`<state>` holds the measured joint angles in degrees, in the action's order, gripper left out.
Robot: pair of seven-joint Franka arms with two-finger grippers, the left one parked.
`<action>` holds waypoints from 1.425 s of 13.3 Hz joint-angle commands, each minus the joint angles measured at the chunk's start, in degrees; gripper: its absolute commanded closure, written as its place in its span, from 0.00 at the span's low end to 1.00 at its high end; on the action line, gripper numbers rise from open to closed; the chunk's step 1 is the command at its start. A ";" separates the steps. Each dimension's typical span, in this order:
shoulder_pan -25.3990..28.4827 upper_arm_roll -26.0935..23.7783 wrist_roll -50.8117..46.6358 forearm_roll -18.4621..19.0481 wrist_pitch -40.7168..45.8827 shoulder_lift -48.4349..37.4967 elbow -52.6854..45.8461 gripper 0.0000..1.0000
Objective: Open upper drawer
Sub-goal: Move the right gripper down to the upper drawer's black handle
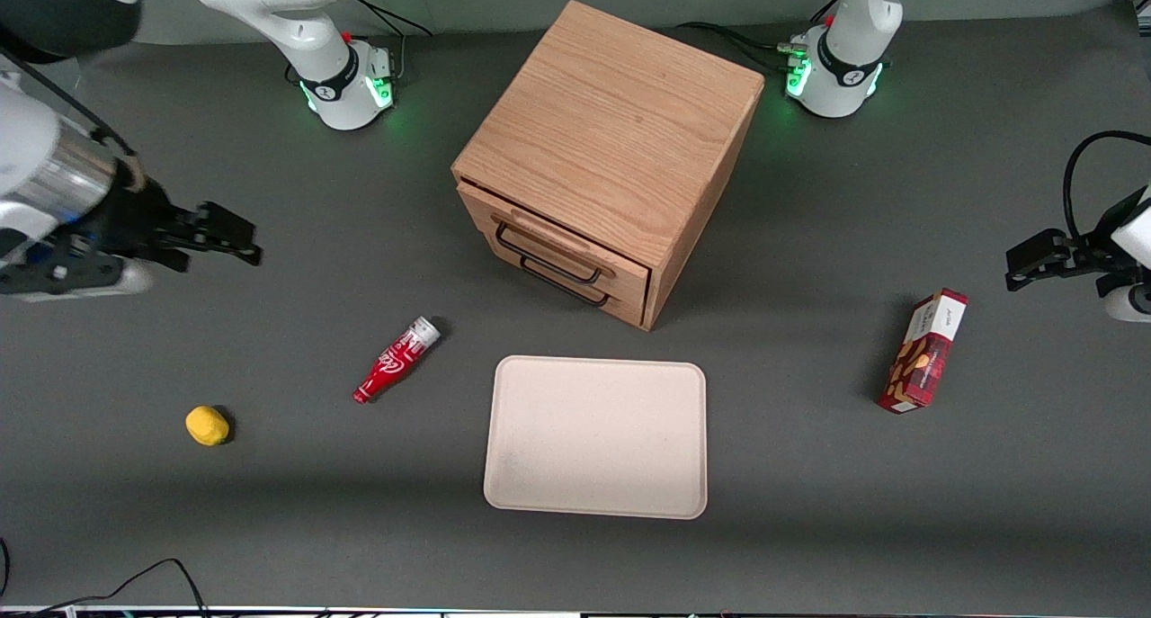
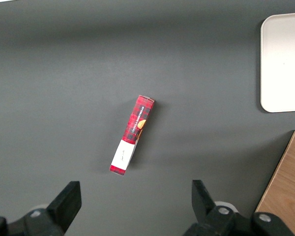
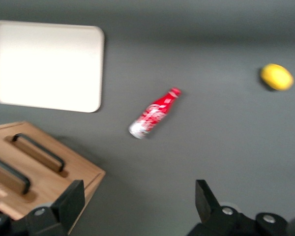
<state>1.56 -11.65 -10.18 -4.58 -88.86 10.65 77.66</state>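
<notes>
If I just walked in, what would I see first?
The big wooden cabinet in the middle of the table, its upper drawer shut. Nearer the front camera lies a pale tray, with a red bottle and a yellow ball toward the working arm's end. The open gripper hangs there, apart from the cabinet.

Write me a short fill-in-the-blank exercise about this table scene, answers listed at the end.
1. The upper drawer of the wooden cabinet is ____.
2. The gripper hovers open above the table, holding ____.
3. The red bottle lies on its ____.
4. The tray sits in front of the ____.

Missing words: closed; nothing; side; cabinet
</notes>
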 commanded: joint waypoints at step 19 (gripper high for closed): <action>3.28 -30.45 22.75 15.47 -10.54 25.99 -5.06 0.00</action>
<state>5.17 -41.07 11.07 9.35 -97.99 35.76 71.88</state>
